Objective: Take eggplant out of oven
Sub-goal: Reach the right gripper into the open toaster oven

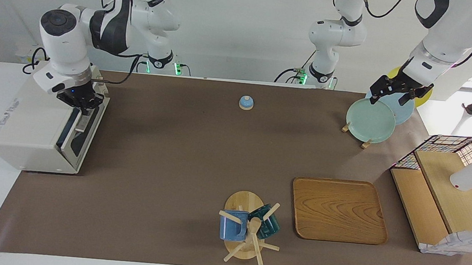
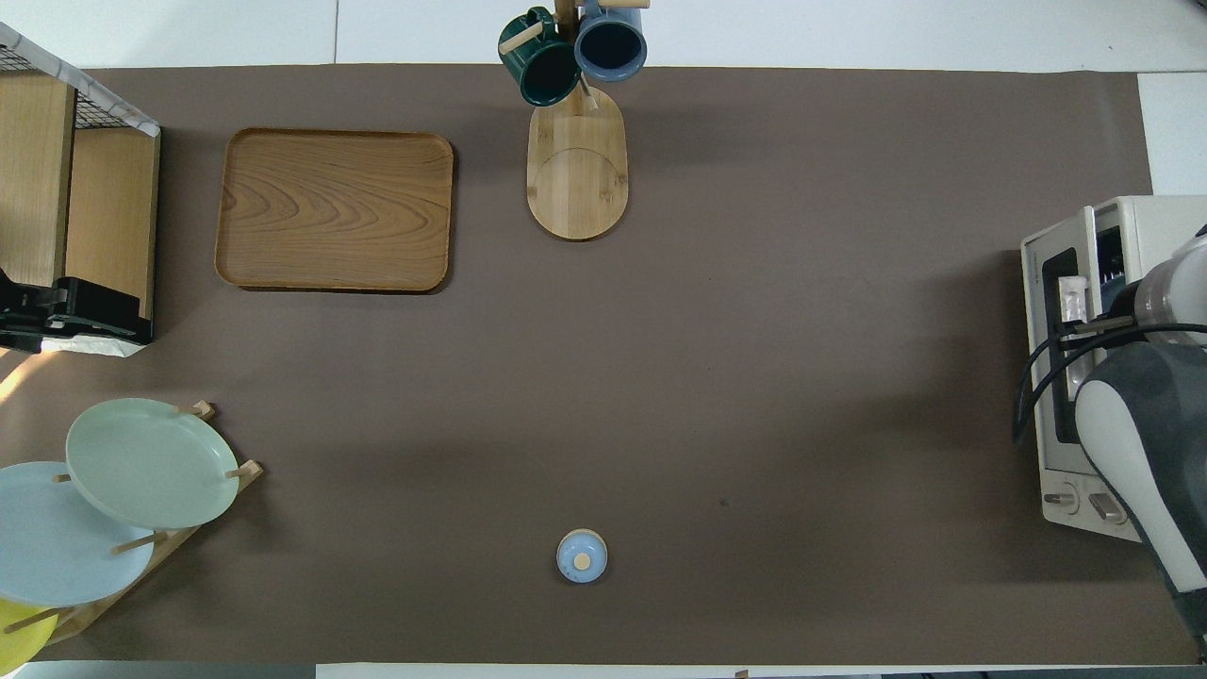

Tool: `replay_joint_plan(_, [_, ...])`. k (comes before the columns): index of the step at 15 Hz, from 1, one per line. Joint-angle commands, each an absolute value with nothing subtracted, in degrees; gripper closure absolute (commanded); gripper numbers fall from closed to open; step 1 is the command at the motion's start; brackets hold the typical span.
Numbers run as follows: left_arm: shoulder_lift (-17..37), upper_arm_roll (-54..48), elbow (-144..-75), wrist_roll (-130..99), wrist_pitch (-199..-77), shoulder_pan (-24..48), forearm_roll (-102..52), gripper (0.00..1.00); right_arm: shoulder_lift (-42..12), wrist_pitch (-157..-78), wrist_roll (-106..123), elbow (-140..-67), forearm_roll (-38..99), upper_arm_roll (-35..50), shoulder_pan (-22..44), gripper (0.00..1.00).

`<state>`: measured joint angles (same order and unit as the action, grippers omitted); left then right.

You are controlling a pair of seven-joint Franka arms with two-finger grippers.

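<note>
Facing view: right gripper (image 1: 79, 102) is down at the front of the oven (image 1: 26, 131), fingers closed, and it looks like they pinch the handle (image 1: 73, 126) at the door's top edge. Door is tipped out a crack, nowhere near flat. Eggplant not visible anywhere; presumably inside the oven, hidden by door and arm, so can't confirm. Left gripper (image 1: 395, 95) waits over the plates (image 1: 369, 120), well apart from the oven, fingers open and holding nothing. Judged progress: early. Door opening is under way; left to do are swinging it fully down, reaching in, and lifting the eggplant out. Overhead view: oven (image 2: 1155, 222) sits at the worktop (image 2: 754, 377) edge by the right arm's end, door (image 2: 1056, 377) w/ a narrow dark gap showing along its top, handle (image 2: 1073, 300) just peeking past the right arm's wrist; fingers themselves are covered here. Left gripper at the left edge of this view. Room: wide bare worktop in front of the oven, so the door has space to drop. Bell (image 2: 582, 556), mug rack (image 2: 575, 160) and tray (image 2: 335, 209) are all well apart from the oven.
</note>
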<state>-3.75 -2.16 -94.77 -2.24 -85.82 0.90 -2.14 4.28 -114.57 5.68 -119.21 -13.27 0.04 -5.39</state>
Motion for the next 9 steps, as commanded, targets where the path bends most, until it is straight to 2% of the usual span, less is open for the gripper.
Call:
replay_joint_plan(1, [-4.6, -2.5, -95.4, -2.2, -86.1, 0.4, -1.3, 0.00, 0.8, -120.9, 1.8, -122.6, -12.4, 0.1, -4.0, 1.00])
replay_joint_plan(9, [-4.6, -2.5, -95.4, -2.2, -86.1, 0.4, -1.3, 0.00, -4.6, -132.1, -1.3, -124.8, -10.6, 0.4, -1.1, 1.00])
